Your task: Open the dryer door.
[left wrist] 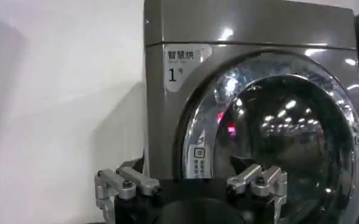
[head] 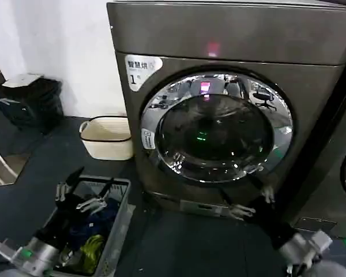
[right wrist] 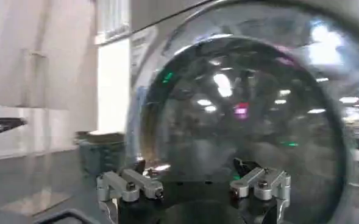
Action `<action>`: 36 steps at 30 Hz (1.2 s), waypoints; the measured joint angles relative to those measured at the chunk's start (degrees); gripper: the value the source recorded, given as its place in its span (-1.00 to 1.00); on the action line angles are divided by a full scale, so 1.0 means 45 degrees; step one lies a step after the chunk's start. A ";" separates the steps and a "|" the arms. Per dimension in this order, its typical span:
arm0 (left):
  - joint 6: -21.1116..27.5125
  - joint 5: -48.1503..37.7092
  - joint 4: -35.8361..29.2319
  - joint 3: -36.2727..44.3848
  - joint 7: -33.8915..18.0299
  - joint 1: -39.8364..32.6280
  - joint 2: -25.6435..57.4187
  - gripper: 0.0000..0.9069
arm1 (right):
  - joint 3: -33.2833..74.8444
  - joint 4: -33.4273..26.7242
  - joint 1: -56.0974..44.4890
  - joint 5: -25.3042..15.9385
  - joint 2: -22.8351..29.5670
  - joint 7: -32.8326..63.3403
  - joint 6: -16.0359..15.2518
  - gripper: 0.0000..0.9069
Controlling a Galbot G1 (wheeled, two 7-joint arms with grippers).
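Observation:
The dryer (head: pixel 179 40) is a big dark grey-brown machine carrying a white "1" sticker and a pink light. Its dryer door (head: pixel 216 126), chrome-rimmed with dark glass, lies shut against the front. My right gripper (head: pixel 237 186) hovers open just below the door's lower rim, close to the machine. From the right wrist view the gripper (right wrist: pixel 190 165) faces the door glass (right wrist: pixel 246 109) with nothing between its fingers. My left gripper (head: pixel 92 180) hangs open low on the left, away from the dryer. In the left wrist view that gripper (left wrist: pixel 188 167) points at the door (left wrist: pixel 283 134) from farther off.
A grey crate (head: pixel 120 222) of clothes sits on the floor under my left arm. A white basket (head: pixel 106 137) stands by the dryer's left side, and a black bag (head: pixel 34 101) rests against the wall. A neighbouring dark machine (head: pixel 343 173) borders the dryer on the right.

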 joint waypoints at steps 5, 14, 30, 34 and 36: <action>-0.0003 0.0087 -0.0051 0.0013 0.0002 0.0011 -0.0008 1.00 | -0.0783 -0.0820 0.1208 0.0508 -0.0925 -0.0264 -0.0394 1.00; -0.0108 0.0309 0.0094 0.0210 0.0024 -0.0086 -0.0002 1.00 | -0.2905 -0.2383 0.3526 0.0583 -0.1917 -0.0590 -0.0411 1.00; -0.0201 0.0529 0.0222 0.0300 0.0045 -0.0084 -0.0092 1.00 | -0.6655 -0.5117 0.7798 -0.0115 -0.1200 -0.0963 0.0167 1.00; -0.0246 0.0575 0.0256 0.0294 0.0052 -0.0052 -0.0124 1.00 | -0.7341 -0.5877 0.8698 -0.0544 -0.0869 -0.0897 0.0242 1.00; -0.0256 0.0663 0.0252 0.0296 0.0056 -0.0045 -0.0164 1.00 | -0.7630 -0.6240 0.9059 -0.0807 -0.0648 -0.0890 0.0349 1.00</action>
